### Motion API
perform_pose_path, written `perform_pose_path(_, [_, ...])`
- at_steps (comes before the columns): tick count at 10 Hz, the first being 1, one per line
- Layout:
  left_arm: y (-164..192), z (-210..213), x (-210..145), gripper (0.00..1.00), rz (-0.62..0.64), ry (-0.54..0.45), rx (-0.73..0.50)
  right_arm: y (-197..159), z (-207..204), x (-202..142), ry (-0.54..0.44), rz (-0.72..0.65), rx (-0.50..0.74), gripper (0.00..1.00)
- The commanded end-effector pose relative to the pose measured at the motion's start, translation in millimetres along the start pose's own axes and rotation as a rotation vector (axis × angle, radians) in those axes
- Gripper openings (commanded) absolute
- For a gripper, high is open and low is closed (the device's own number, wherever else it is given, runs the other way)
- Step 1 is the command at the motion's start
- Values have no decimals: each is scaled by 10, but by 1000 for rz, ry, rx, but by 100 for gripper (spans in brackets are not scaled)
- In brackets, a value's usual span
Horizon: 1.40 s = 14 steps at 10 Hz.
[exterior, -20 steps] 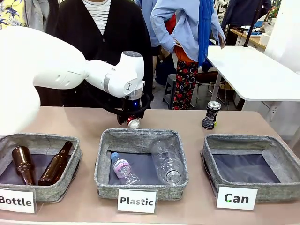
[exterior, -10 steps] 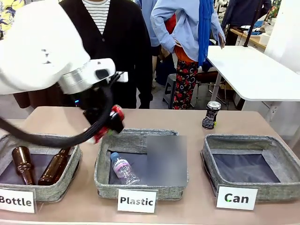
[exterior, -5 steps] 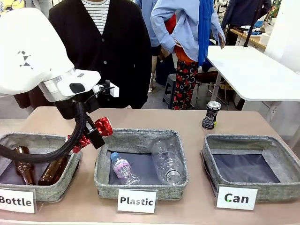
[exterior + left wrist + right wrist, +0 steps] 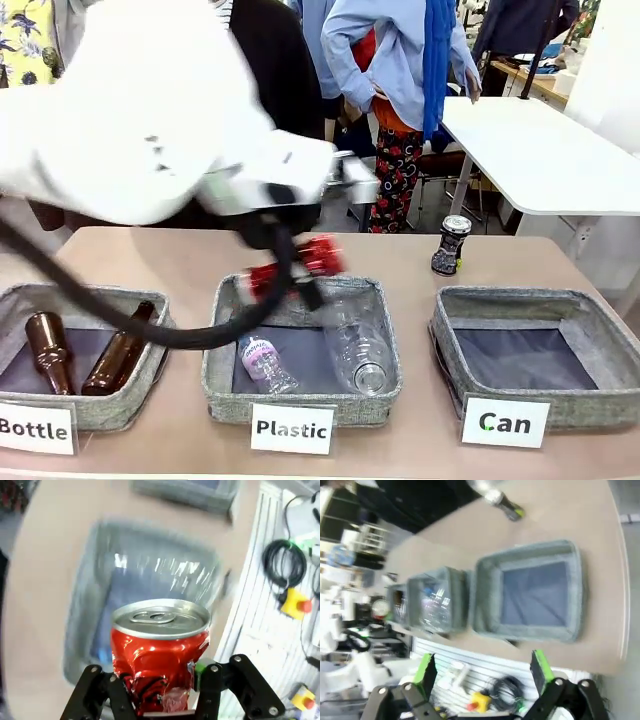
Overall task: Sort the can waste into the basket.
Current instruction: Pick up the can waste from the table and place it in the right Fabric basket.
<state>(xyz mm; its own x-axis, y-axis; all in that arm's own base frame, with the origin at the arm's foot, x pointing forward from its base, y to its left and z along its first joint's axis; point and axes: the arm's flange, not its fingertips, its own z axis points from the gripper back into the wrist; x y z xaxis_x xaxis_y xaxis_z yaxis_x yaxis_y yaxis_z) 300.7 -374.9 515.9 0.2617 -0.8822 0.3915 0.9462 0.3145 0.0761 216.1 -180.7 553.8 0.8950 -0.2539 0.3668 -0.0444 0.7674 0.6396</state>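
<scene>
My left gripper (image 4: 298,274) is shut on the crushed, shiny red can (image 4: 322,254) and holds it in the air above the far part of the "Plastic" basket (image 4: 225,360). In the left wrist view the red can (image 4: 159,647) stands top up between the fingers (image 4: 207,680). The dark patterned can (image 4: 450,245) stands upright on the table beyond the grey "Can" basket (image 4: 580,405); nothing lies in that basket. My right gripper (image 4: 482,670) hangs open high up, short of the "Can" basket (image 4: 530,550) on its near side, with the dark can (image 4: 502,505) farther off.
Two clear plastic bottles (image 4: 355,345) lie in the "Plastic" basket. The "Bottle" basket (image 4: 150,375) at the left holds two brown glass bottles (image 4: 115,350). A person stands at the far side of the table. White signs (image 4: 505,422) stand along the near edge.
My left arm has swung to the right with the red can, from over the gap between the "Bottle" and "Plastic" baskets to over the "Plastic" basket. The dark can has not moved.
</scene>
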Motion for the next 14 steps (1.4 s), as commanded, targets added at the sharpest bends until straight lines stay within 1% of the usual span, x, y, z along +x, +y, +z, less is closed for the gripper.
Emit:
perform_pose_path(1, [-75,-98,813,0,-183,-10,64,-286,564,-129,-13,-15,-121,100])
perform_pose_path(2, [-193,-240,1243,0,-210,19,111,-460,783,-211,-42,-45,-180,100])
perform_pose_path(3, [-356,-383,1640,0,-242,8,100,-611,973,-337,-78,-52,-208,100])
perform_pose_path(4, [-507,-621,2014,0,-242,-5,102,-715,1133,-479,-141,-50,-144,100])
perform_pose_path(5, [-615,-886,2252,0,-289,4,54,-464,911,-348,-60,-44,-191,100])
perform_pose_path(6, [-719,-1123,2372,0,-308,30,74,-464,911,-348,-60,-44,-191,100])
perform_pose_path(7, [-786,-1356,2414,0,-291,35,65,-464,911,-348,-60,-44,-191,100])
perform_pose_path(8, [-778,-1539,2411,0,-250,45,52,-464,911,-348,-60,-44,-191,100])
perform_pose_path(9, [-721,-1643,2397,0,-229,47,65,-464,911,-348,-60,-44,-191,100])
perform_pose_path(11, [-738,-1771,2346,0,-249,32,77,-464,911,-348,-60,-44,-191,100])
perform_pose_path(12, [-717,-1779,2353,37,-269,24,95,-464,911,-348,-60,-44,-191,100])
perform_pose_path(13, [-714,-1770,2361,58,-284,12,95,-464,911,-348,-60,-44,-191,100])
perform_pose_path(14, [-740,-1777,2353,95,-289,5,101,-464,911,-348,-60,-44,-191,100])
